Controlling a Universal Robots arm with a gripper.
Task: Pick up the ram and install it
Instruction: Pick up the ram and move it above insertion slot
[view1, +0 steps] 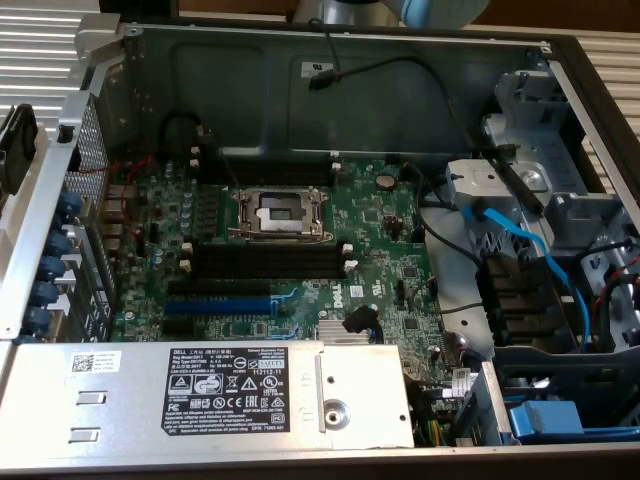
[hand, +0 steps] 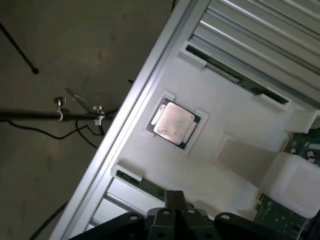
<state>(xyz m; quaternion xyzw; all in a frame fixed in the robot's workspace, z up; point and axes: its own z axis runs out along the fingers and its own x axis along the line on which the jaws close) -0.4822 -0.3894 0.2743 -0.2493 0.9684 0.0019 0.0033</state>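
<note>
Both fingers pressed together, empty, point down over a white tray — the ram lies in its edge slot, one end hidden behind them.

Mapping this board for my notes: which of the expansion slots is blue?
The long middle slot is the blue one; its neighbours on either side are black.
</note>
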